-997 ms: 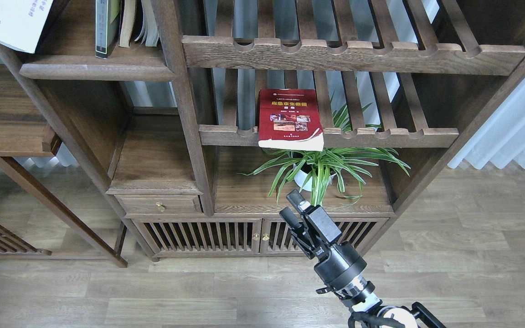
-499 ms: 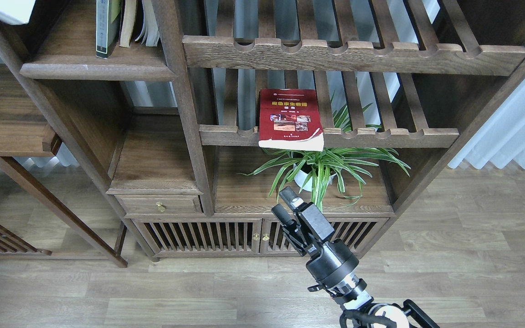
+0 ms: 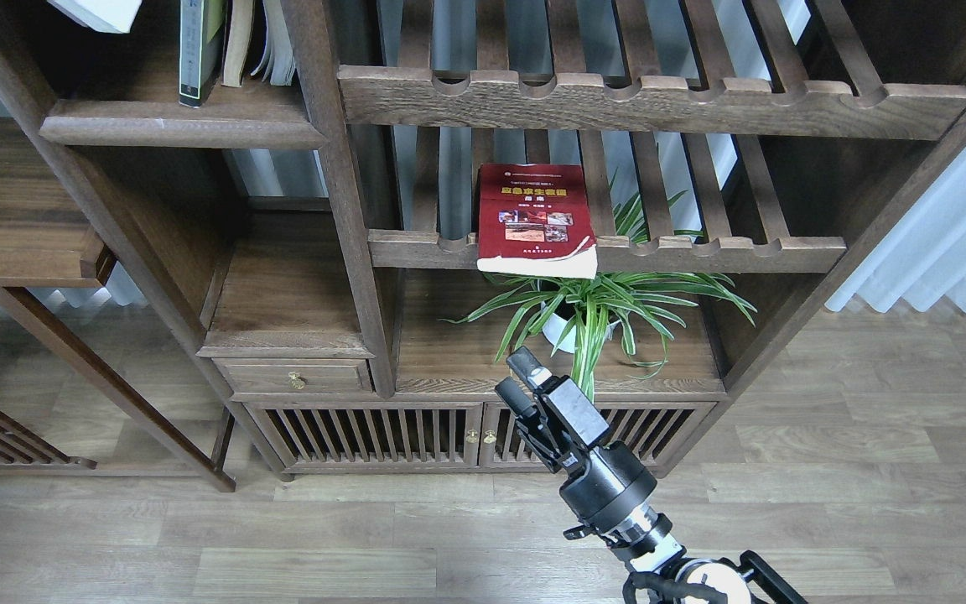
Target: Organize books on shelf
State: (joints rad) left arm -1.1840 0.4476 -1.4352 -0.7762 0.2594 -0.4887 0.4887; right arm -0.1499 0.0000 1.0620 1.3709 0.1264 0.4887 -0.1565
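- Creeping left and slightly upward over the last second, the right end effector (image 3: 518, 380) is now hanging in front of the spider plant (image 3: 592, 310), its two fingers standing apart with a clear gap and holding nothing.
- At the top left, the white-lavender book (image 3: 97, 12) is being carried: a second ago a broad stretch of its cover was showing, half a second ago only a sliver, and now one corner is poking in nearer the shelf (image 3: 181, 130). The left end effector is lying outside the view, so I cannot tell how it is gripping.
- My judgement: the left arm is bringing that book to the solid shelf, while the right arm is lining up on the red book (image 3: 536, 220).
- That red book is lying flat on the lower slatted rack (image 3: 701, 252), its bottom edge overhanging the notched rail, well apart from the shelf.
- Counting task books: three are showing — one red, one white-lavender, and one black-grey book (image 3: 194, 52) standing upright on the shelf.
- Beside it, two worn cream-paged books (image 3: 258, 42) are leaning; slatted racks number two, plants one.
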